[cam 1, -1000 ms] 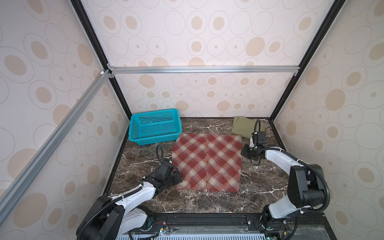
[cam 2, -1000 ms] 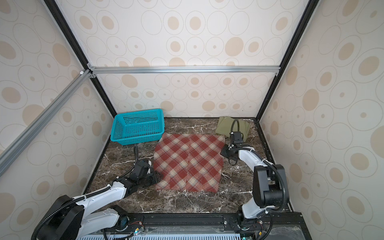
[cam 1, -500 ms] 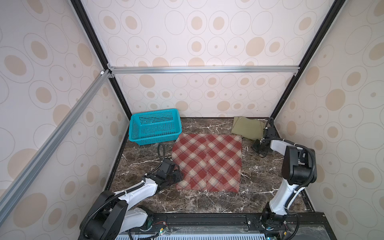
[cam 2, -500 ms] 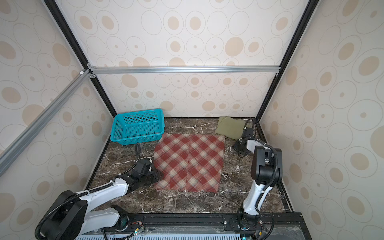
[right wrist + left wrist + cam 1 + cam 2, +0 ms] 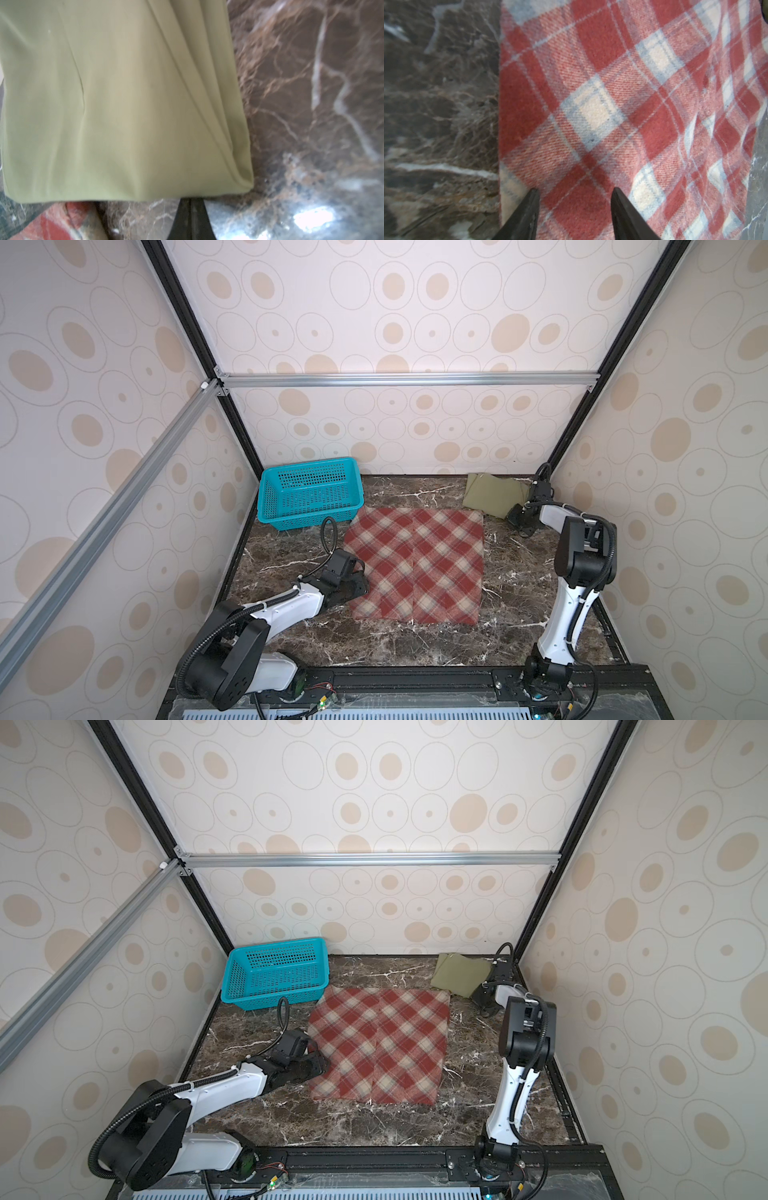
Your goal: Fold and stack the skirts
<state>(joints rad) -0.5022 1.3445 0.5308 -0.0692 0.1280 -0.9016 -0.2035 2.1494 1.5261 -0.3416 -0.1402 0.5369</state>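
Item: my left pincer is hanging open, gripping nothing — plaid skirt is lying spread beneath and ahead. My right pincer is sitting clenched, folded green skirt just ahead.

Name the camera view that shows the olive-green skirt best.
The right wrist view: the olive-green skirt fills most of it, folds and corner clear. Both top views show it nearly whole but small, far back. The left wrist view lacks it.
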